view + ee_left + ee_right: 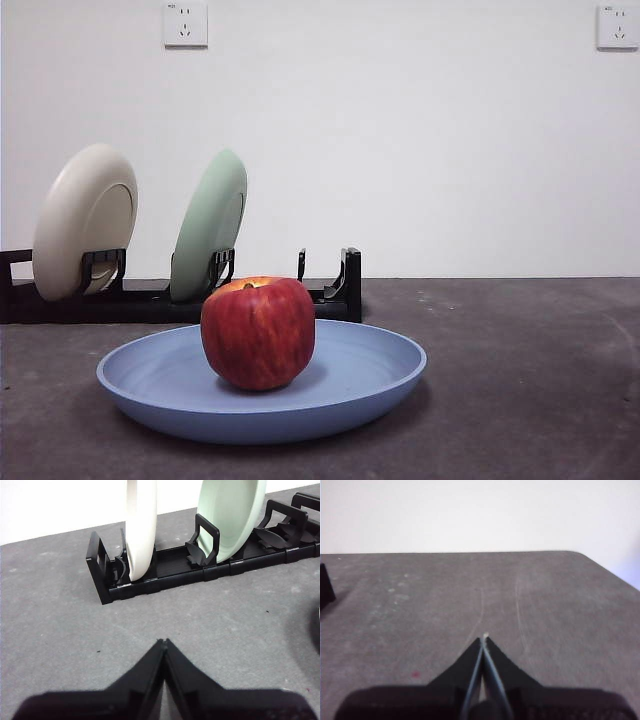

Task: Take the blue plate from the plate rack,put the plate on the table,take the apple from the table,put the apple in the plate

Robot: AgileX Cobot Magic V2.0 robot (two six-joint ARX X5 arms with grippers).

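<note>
The blue plate [340,385] lies flat on the dark grey table [540,380] in the front view. The red apple [258,332] sits upright in the plate, a little left of its middle. Behind them stands the black plate rack [335,295], also in the left wrist view [165,572]. My left gripper [163,641] is shut and empty above bare table, facing the rack's end. My right gripper [484,638] is shut and empty above bare table away from the plate. Neither gripper shows in the front view.
A cream plate [85,220] [141,527] and a pale green plate [210,225] [230,515] stand upright in the rack. The rack's right slot holds nothing. A white wall with two sockets is behind. The table's far corner [585,555] shows in the right wrist view.
</note>
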